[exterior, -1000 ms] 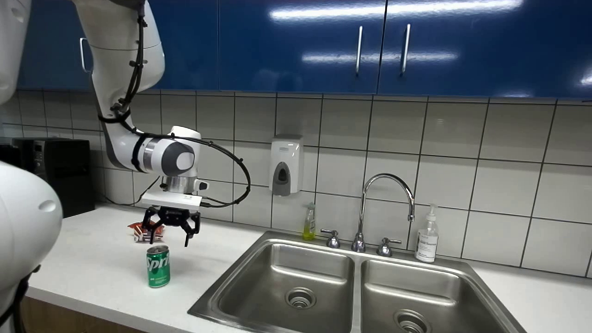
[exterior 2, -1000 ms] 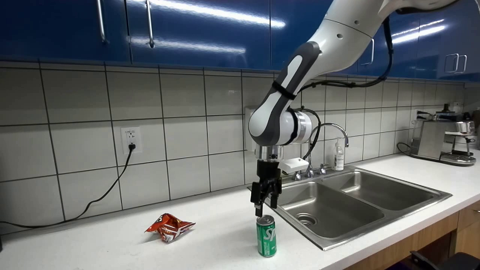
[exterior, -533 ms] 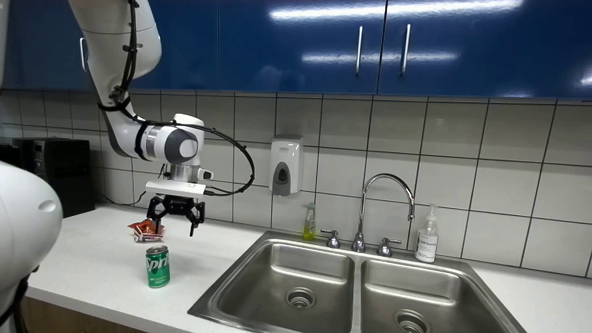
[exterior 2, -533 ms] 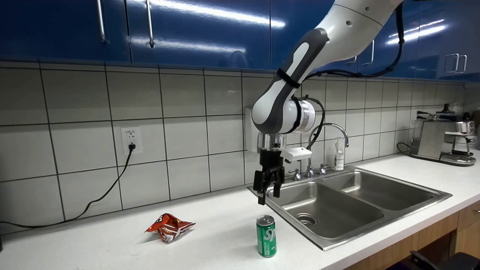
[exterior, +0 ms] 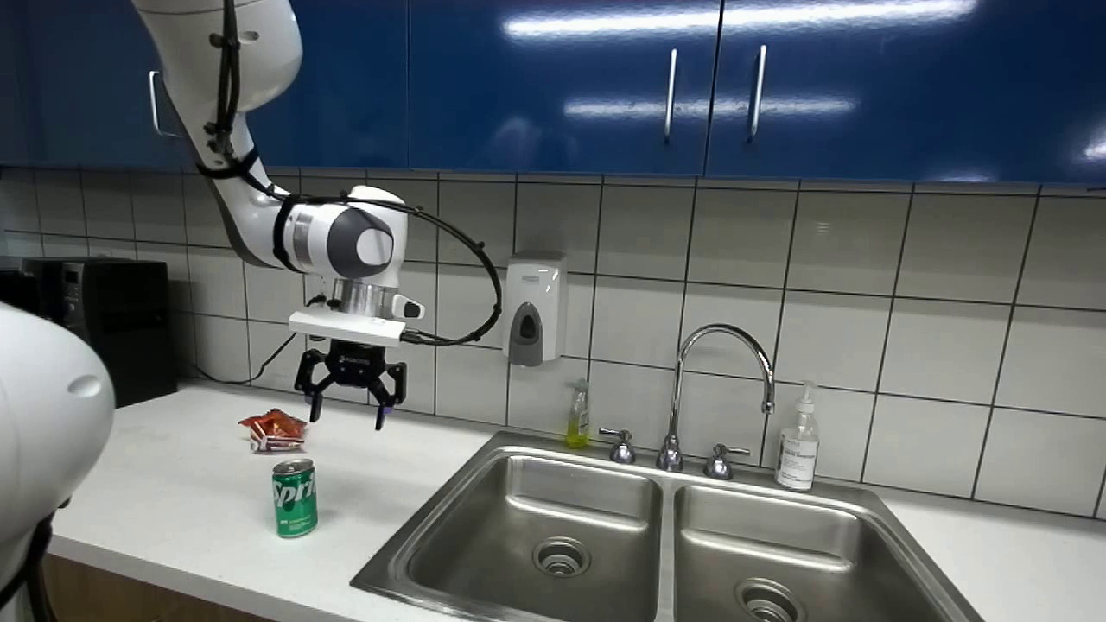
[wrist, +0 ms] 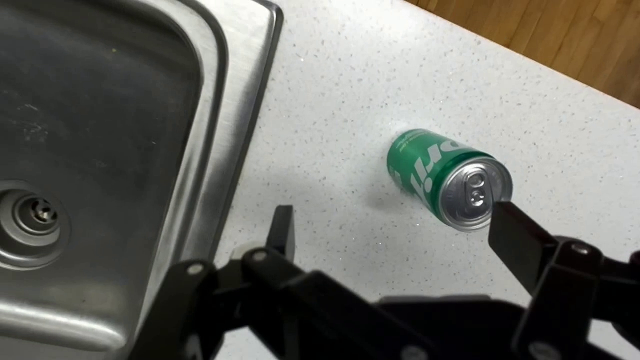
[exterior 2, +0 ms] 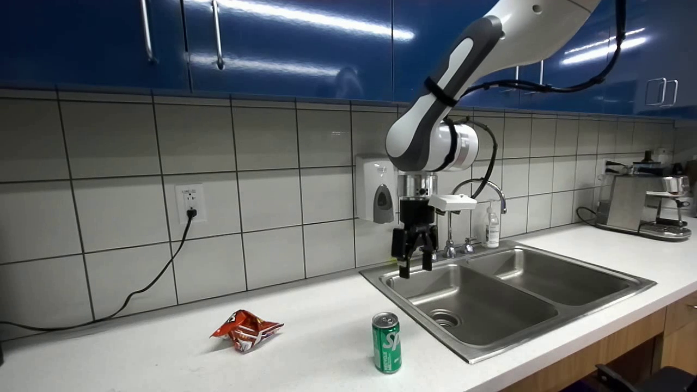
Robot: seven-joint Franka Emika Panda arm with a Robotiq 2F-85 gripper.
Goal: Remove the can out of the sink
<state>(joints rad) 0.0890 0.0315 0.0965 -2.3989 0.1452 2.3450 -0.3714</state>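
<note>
1. A small green cylindrical drink can (wrist: pixel 445 175) stands upright on a speckled white countertop (wrist: pixel 330 140), just outside a double-basin stainless steel sink (exterior: pixel 667 544); in the wrist view the sink lies at the can's 9 o'clock
2. The can's body is a glossy, even green, and in an exterior view its large slanted white lettering (exterior: pixel 295 492) reads "Spri" before the curve hides the rest
3. Smaller pale print sits lower on the can, too fine to make out
4. The can's top is a round silvery lid with a raised rim; its pull tab (wrist: pixel 476 186) lies roughly along the line from 12 to 6 o'clock in the wrist view
5. A black two-fingered gripper (exterior: pixel 347 415) hangs well above the countertop with its fingers spread wide apart and nothing in its hold
6. In both exterior views the gripper is at about 1 o'clock from the can and clearly apart from it; in the wrist view one fingertip (wrist: pixel 517 242) only overlaps the lid's edge by line of sight
7. In an exterior view a crumpled red packet (exterior 2: pixel 248 330) lies at the can's 9 o'clock
8. A chrome gooseneck faucet (exterior: pixel 676 389) stands at 12 o'clock on the sink's rim
</note>
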